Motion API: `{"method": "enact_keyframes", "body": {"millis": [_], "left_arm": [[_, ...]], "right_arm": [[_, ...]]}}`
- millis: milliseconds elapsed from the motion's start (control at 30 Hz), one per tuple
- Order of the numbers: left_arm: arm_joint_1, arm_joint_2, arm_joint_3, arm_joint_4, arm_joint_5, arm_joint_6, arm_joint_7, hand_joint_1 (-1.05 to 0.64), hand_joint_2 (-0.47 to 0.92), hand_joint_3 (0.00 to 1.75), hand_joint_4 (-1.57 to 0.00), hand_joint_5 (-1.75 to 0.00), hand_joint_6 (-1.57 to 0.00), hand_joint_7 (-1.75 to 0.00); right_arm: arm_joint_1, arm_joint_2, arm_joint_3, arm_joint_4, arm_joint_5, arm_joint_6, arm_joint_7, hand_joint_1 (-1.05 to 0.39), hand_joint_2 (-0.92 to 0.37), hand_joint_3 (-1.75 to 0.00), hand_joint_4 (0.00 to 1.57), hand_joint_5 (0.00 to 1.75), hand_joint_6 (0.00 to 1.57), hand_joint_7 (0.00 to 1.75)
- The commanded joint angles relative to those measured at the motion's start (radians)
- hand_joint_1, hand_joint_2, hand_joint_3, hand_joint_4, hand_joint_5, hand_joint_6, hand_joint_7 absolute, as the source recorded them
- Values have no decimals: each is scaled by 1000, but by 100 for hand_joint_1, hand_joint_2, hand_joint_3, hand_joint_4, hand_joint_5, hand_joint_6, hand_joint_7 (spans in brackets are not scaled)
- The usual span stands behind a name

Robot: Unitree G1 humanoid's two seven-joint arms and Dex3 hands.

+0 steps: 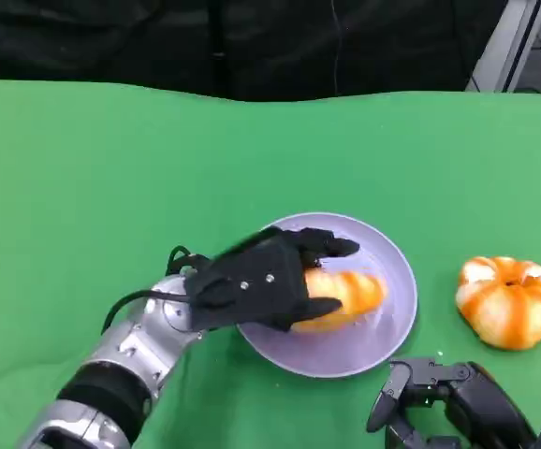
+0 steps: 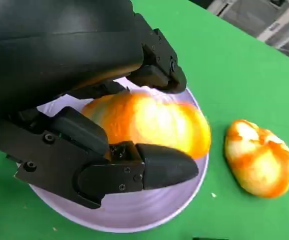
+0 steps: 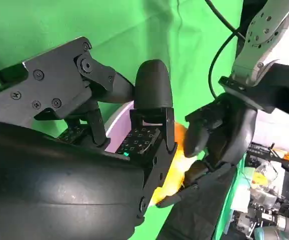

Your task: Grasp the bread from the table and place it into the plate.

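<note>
An orange-and-white bread (image 1: pixel 353 293) lies in the lavender plate (image 1: pixel 387 257) at the table's middle front. My left hand (image 1: pixel 256 281) reaches over the plate's near-left rim and lets go of the bread, fingers above it and thumb below. Up close in the left wrist view, the black fingers (image 2: pixel 149 172) are open around the bread (image 2: pixel 149 122) just over the plate (image 2: pixel 129 212). My right hand (image 1: pixel 448 402) rests low at the front right, holding nothing, its fingers closed. The right wrist view looks past my right hand (image 3: pixel 84 140) to the bread (image 3: pixel 177 165) and the left hand (image 3: pixel 219 135).
A second, round orange-and-white bun (image 1: pixel 511 299) sits on the green cloth to the right of the plate, also in the left wrist view (image 2: pixel 259 157). The green table (image 1: pixel 111 187) stretches wide to the left and back. A dark backdrop runs along the far edge.
</note>
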Motion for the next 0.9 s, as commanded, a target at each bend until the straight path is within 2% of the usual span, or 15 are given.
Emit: {"method": "enact_keyframes", "body": {"millis": [33,433,900], "left_arm": [[-23,16,9,8,-10,-13,-14,-91,92,79,-40,0,-33,0],[-1,56,-2,-97,15,85,-24,-98,92,81,-40,-1,-33,-1],[57,118,-29,-275,97,233,14,-105,92,58,-43,-1,-33,0]], "right_arm": [[9,-9,0,-5,6,7,1,-15,-62,-96,80,148,86,113],[8,-12,-3,-5,5,5,1,-13,-61,-96,81,147,87,112],[10,-11,-4,0,12,6,6,-12,-62,-95,82,147,86,114]]}}
